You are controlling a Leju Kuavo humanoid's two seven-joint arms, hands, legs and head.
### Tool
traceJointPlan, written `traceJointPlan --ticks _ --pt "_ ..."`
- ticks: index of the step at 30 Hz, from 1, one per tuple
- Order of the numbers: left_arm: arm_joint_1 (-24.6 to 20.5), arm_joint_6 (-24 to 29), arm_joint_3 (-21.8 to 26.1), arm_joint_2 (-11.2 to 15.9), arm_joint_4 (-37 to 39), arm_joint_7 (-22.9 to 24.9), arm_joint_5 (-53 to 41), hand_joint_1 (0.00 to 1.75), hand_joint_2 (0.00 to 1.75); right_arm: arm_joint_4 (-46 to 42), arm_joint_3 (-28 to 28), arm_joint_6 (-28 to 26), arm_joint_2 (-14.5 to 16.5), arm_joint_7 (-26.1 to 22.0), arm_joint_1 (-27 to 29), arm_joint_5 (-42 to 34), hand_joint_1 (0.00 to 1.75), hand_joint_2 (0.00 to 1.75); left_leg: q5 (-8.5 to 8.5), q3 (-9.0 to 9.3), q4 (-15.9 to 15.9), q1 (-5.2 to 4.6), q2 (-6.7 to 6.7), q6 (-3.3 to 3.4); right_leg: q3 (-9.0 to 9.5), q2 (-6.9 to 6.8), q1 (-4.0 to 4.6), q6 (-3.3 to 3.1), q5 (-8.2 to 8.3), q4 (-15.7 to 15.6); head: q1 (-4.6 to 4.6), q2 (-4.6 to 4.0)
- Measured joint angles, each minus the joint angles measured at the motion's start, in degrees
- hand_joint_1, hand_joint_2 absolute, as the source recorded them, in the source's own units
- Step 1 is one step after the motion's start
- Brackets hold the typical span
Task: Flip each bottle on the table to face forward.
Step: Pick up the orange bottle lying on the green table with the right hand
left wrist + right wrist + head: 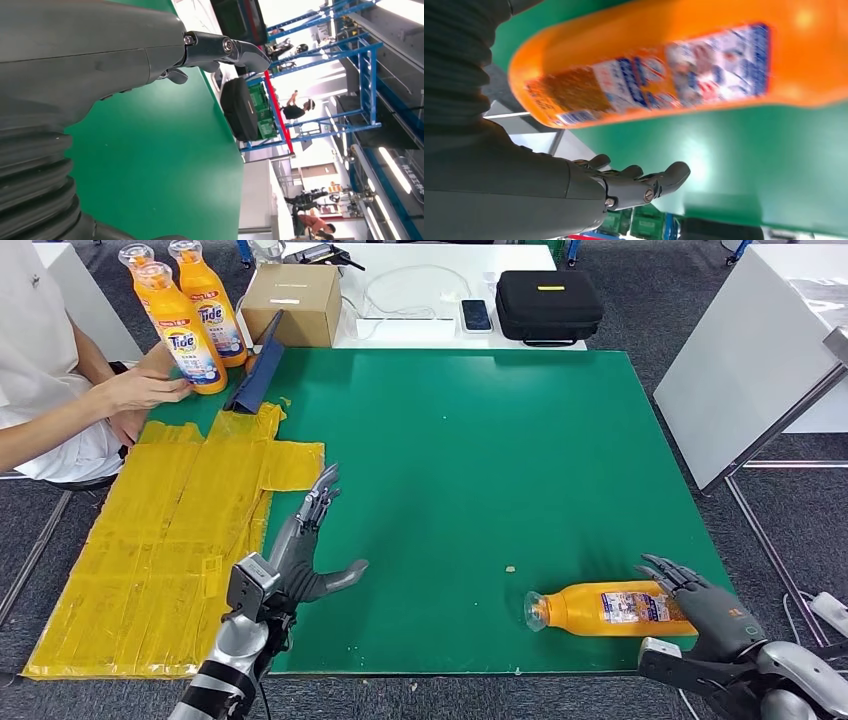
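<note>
An orange detergent bottle [610,608] lies on its side on the green mat [480,460] near the front edge, cap pointing left and a label facing up. My right hand [705,605] sits at the bottle's base with its fingers spread and not closed around it. In the right wrist view the bottle [684,75] runs close past the open right hand [634,185]. My left hand [305,540] hovers open over the mat's left part, holding nothing. At the back left, upright Tide bottles [212,305] stand together, and a person's hand [140,390] holds the front one [185,335].
A yellow sheet [170,540] covers the table's left side. A dark blue flat case [258,365] leans near the upright bottles. Behind the mat are a cardboard box [292,302], a phone [476,314] and a black case [548,305]. A white table [760,350] stands to the right.
</note>
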Motion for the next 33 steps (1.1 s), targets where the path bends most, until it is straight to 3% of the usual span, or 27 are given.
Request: traceJointPlan --ticks 9,14,23,27,31,33 --pt "-0.9 0.0 -0.4 0.0 1.1 0.0 0.0 0.00 1.75 2.2 0.2 1.0 -5.4 4.8 1.7 5.4 0.00 1.75 -0.01 0.00 0.0 0.00 0.01 0.01 0.00 0.00 0.00 0.00 0.00 0.0 -0.01 0.01" --pt "-1.1 0.0 -0.4 0.0 1.8 0.0 -0.1 0.00 1.75 5.0 1.2 -0.8 -5.8 7.7 0.4 10.1 0.06 1.75 -0.02 0.01 0.0 0.01 0.04 0.02 0.00 0.02 0.01 0.00 0.00 0.0 0.01 0.00" --pt "-1.2 -0.1 -1.0 -0.5 2.3 0.0 -0.5 0.00 1.75 16.4 6.8 -11.0 0.5 8.2 -8.6 18.9 0.00 1.75 -0.10 0.26 0.0 0.07 0.65 0.01 0.11 0.47 0.10 -0.12 0.09 0.0 0.04 0.00" --pt "-1.1 -0.1 -1.0 -0.7 2.3 0.0 -0.5 0.00 1.75 18.8 8.3 -16.4 4.9 8.1 -11.8 21.2 0.00 1.75 -0.22 0.43 0.0 0.08 0.95 -0.05 0.18 0.82 0.10 -0.26 0.12 0.0 0.01 0.01" --pt "-1.0 -0.1 -1.1 -1.0 2.3 0.0 -0.5 0.00 1.75 19.8 9.3 -17.9 8.4 8.4 -13.8 22.3 0.16 1.75 -0.01 0.46 0.0 0.09 0.91 0.05 0.23 0.82 0.11 -0.22 0.18 0.0 0.01 0.01" --pt "-1.0 -0.1 -1.2 -1.1 2.4 0.1 -0.5 0.00 1.75 20.5 9.7 -17.6 9.5 8.5 -14.7 22.5 0.16 1.75 0.05 0.46 0.0 0.09 0.85 0.08 0.26 0.80 0.11 -0.17 0.22 0.0 0.01 0.01"
